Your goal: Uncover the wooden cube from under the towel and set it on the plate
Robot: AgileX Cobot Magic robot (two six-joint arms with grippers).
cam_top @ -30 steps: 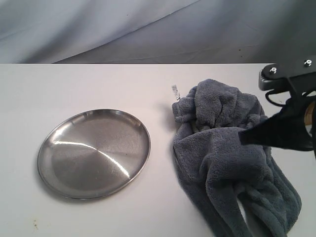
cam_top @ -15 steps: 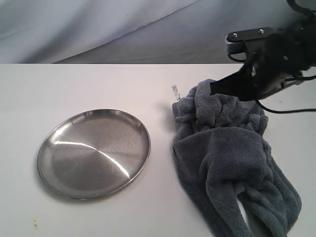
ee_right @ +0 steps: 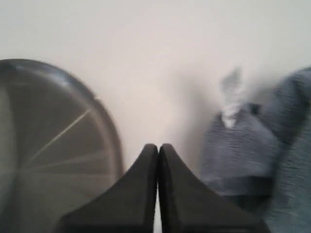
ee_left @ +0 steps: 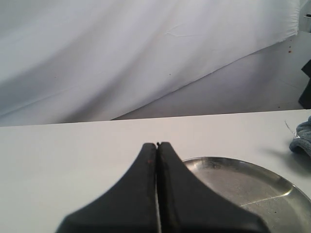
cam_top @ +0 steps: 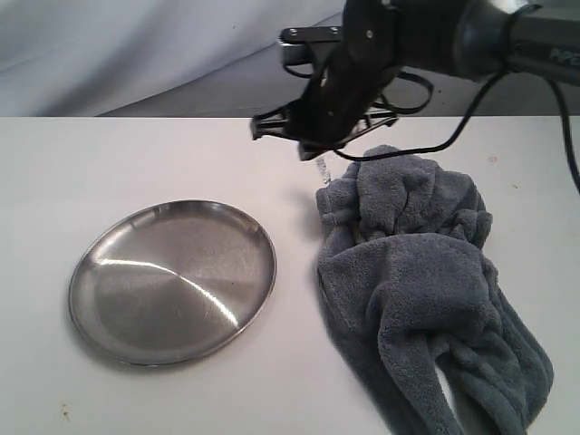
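- On the white table (cam_top: 136,163), exterior view: the plate (cam_top: 172,281) sits at 8 o'clock, a round shallow dish of brushed silver metal with a raised rim and a bright streak of glare.
- Well apart from it, at 4 o'clock, the towel (cam_top: 417,290) lies in a fluffy blue-gray heap of thick folds, with a small white tag (cam_top: 321,168) at its 11 o'clock corner.
- The wooden cube shows in no view.
- The right gripper (cam_top: 263,129) hangs at 12 o'clock, its black tapered fingers pressed together on nothing. It is off the table, at 11 o'clock from the towel and 1 o'clock from the plate, touching neither.
- A black cable (cam_top: 435,145) loops from the arm over the towel's far edge.
- Pale wrinkled cloth (cam_top: 136,54) hangs behind the table.
- Left wrist view: the left gripper (ee_left: 157,144) has its smooth black fingers shut flush and empty. The plate (ee_left: 243,184) lies just beyond them, and a corner of the towel (ee_left: 301,136) is farther off.
- Right wrist view, blurred: the right gripper (ee_right: 158,145) is closed on nothing over bare table, between the plate (ee_right: 48,145) and the towel (ee_right: 243,145) with its tag (ee_right: 232,97).
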